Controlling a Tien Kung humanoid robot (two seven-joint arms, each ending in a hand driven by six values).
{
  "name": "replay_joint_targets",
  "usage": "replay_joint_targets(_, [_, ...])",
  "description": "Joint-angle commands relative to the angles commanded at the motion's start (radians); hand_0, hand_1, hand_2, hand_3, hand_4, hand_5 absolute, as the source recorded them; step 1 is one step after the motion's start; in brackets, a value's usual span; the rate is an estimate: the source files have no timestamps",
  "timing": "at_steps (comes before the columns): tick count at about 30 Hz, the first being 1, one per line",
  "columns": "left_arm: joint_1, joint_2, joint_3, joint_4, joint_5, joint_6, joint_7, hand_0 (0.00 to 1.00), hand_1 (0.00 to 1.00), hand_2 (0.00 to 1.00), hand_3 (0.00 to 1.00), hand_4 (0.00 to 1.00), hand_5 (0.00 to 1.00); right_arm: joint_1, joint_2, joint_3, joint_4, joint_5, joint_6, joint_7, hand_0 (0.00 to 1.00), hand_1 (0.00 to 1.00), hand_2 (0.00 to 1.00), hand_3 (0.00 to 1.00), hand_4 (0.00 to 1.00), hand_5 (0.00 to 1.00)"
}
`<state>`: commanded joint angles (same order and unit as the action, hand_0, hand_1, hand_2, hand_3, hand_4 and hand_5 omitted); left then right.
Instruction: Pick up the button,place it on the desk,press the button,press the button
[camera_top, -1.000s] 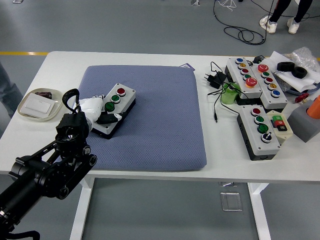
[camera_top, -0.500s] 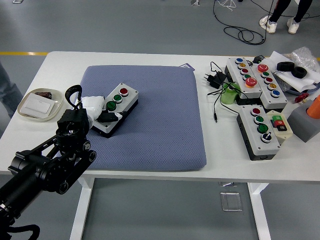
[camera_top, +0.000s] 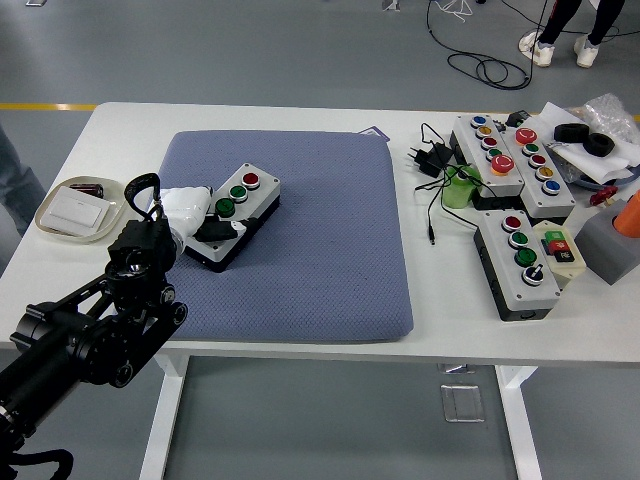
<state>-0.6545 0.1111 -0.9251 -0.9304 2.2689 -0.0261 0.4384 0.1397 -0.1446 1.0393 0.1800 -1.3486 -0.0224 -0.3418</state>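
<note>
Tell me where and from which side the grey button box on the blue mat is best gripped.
Probably across its long side walls near the end closest to the left hand, coming from the left. The button box lies diagonally on the blue mat, its buttons in a row on top, so a side grip keeps them free. The hand already holds that end.

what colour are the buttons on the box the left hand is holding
One red and two green, on the grey button box held by the left hand; the head view shows it.
</note>
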Motion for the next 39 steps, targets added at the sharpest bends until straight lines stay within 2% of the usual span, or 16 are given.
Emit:
replay_joint_targets(2, [0.000,0.001,0.003,0.007,0.000,0.025,-0.015,0.161,0.021,0.086,0.239,0.175,0.002,0.000,0.000,0.000,0.000,0.000,0.000,0.000,0.651,0.638,0.666,0.581,0.381,0.244])
replay_joint_targets(6, [0.000,0.002,0.005,0.019,0.000,0.054,-0.037,0.161,0.021,0.086,0.239,0.175,0.002,0.000,0.000,0.001,0.000,-0.002,0.000,0.000,0.651,0.638,0.666,0.581,0.381,0.244])
replay_joint_targets(8, [0.002,0.005,0.008,0.034,0.000,0.089,-0.064,0.159,0.013,0.062,0.214,0.169,0.002,0.000,0.000,0.002,0.000,-0.003,0.000,0.000,0.652,0.638,0.666,0.581,0.381,0.244])
replay_joint_targets(13, [0.005,0.009,0.010,0.043,0.000,0.136,-0.094,0.159,0.013,0.062,0.214,0.169,0.002,0.000,0.001,0.003,0.000,-0.002,-0.001,0.000,0.652,0.638,0.666,0.581,0.381,0.244])
replay_joint_targets(15, [0.005,0.011,0.015,0.039,0.000,0.154,-0.109,0.137,0.002,0.049,0.195,0.137,0.002,0.001,0.001,0.005,0.000,-0.004,-0.001,0.000,0.652,0.639,0.666,0.581,0.381,0.244])
replay_joint_targets(19, [0.004,0.013,0.017,0.036,0.000,0.155,-0.116,0.137,0.002,0.049,0.195,0.137,0.002,0.001,0.001,0.005,0.000,-0.005,0.000,0.000,0.652,0.639,0.666,0.581,0.381,0.244])
replay_joint_targets(25, [0.010,0.015,0.016,0.030,0.000,0.130,-0.125,0.137,0.002,0.049,0.185,0.141,0.002,-0.001,0.001,0.004,0.000,-0.004,0.000,-0.001,0.652,0.639,0.666,0.582,0.381,0.242])
replay_joint_targets(27, [0.012,0.015,0.017,0.026,0.000,0.127,-0.128,0.147,0.015,0.077,0.205,0.155,0.002,-0.002,0.001,0.005,0.000,-0.004,-0.001,-0.001,0.653,0.639,0.667,0.582,0.381,0.243])
replay_joint_targets(33, [0.012,0.016,0.020,0.027,0.000,0.145,-0.149,0.136,0.006,0.070,0.200,0.147,0.002,-0.006,0.001,0.007,0.000,-0.010,0.000,-0.002,0.653,0.639,0.667,0.582,0.381,0.243])
replay_joint_targets(39, [0.011,0.025,0.029,0.011,0.000,0.195,-0.200,0.132,0.003,0.061,0.199,0.152,0.002,-0.007,0.001,0.009,0.000,-0.012,0.000,-0.001,0.654,0.641,0.667,0.582,0.382,0.243])
